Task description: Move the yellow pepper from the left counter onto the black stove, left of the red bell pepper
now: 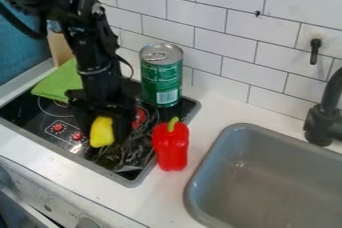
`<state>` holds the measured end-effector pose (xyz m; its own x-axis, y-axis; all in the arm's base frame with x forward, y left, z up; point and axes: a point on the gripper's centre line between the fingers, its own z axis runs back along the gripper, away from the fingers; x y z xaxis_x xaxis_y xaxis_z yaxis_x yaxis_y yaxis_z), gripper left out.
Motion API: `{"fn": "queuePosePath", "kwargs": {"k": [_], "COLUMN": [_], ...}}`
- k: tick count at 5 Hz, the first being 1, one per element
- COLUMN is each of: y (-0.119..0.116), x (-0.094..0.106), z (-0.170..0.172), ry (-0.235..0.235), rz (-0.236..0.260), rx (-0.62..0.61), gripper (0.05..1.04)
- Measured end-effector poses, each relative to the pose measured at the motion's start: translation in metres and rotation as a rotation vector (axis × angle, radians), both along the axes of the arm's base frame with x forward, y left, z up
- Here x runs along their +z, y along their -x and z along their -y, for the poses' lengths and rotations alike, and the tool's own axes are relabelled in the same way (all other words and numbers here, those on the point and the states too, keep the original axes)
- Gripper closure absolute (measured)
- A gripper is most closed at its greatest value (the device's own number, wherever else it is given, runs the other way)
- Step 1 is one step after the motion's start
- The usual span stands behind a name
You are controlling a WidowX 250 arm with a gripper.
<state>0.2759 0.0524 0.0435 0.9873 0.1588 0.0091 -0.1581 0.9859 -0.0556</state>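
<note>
Produce [101, 133], yellow and toy-like, sits pinched in the hand [103, 136] over the stovetop [110, 159], where a weak grip could let it slip, and a low sideways swing could topple the red pepper [172, 148] or green can [161, 78] nearby.

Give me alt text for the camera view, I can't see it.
A black robot gripper holds a yellow object at a black stovetop. Nearby are a green cloth, a green can and a red pepper, with a gray sink at right.
</note>
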Motion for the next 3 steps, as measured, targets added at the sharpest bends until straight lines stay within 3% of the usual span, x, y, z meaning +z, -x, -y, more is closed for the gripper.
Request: {"fn": "queuePosePath", "kwargs": {"k": [2, 3], "y": [0.0024, 0.0038], "x": [-0.0054, -0.0063], "z": [0.0029, 0.0032], "ry": [-0.02, -0.018], "rz": [-0.001, -0.012], "rx": [0.032, 0.035], "gripper": [0.261, 0.195]}}
